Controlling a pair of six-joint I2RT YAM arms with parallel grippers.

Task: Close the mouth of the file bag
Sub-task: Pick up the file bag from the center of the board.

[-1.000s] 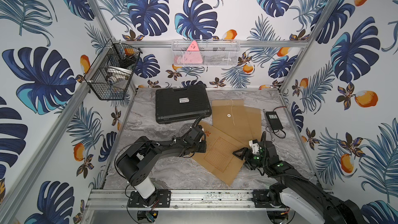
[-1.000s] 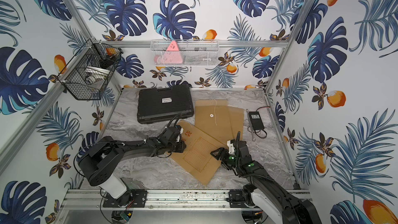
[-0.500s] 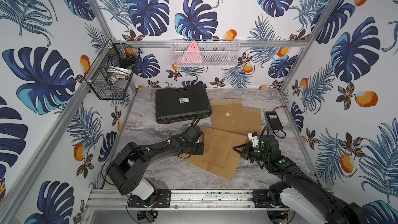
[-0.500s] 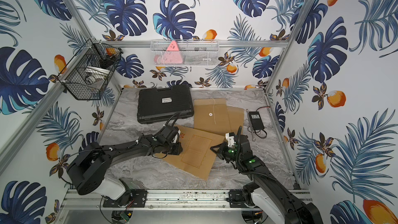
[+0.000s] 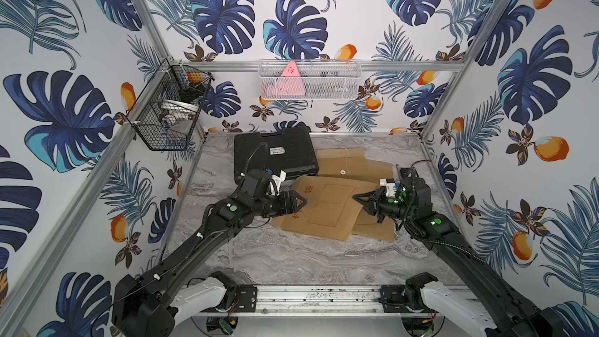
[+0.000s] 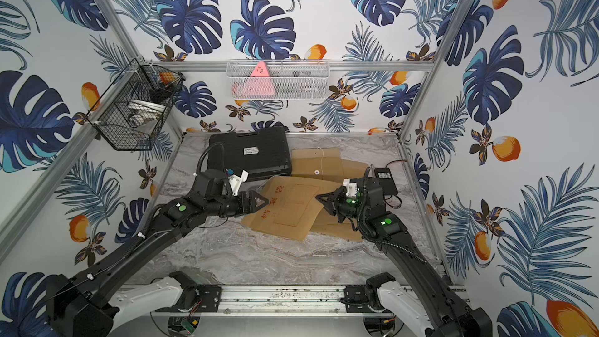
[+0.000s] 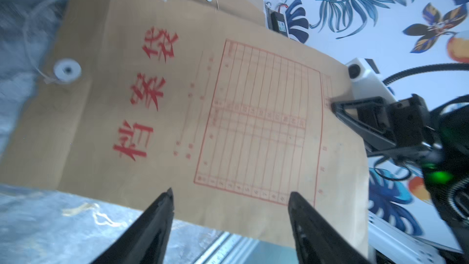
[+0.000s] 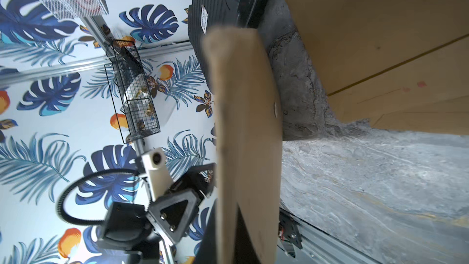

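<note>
Quick status from me. The file bag [image 5: 324, 209] is held printed side up in the air over the middle of the marble table [image 5: 291, 254], just in front of the black case [image 5: 275, 157] and partly above other brown envelopes [image 5: 350, 163].

My right pincer [image 5: 356, 196] is clamped together on the bag's end nearest that arm. That end is lifted off the table and the paper bows up, while the other end hangs in the air too.

My left pincer [image 7: 231, 194] has its jaws spread apart with nothing between them, and its tips are right at the end with the red characters. I can't tell if they touch the paper.

In the left wrist view the bag's white button [image 7: 67, 69] shows near that end, with a thin string tied at it.
</note>
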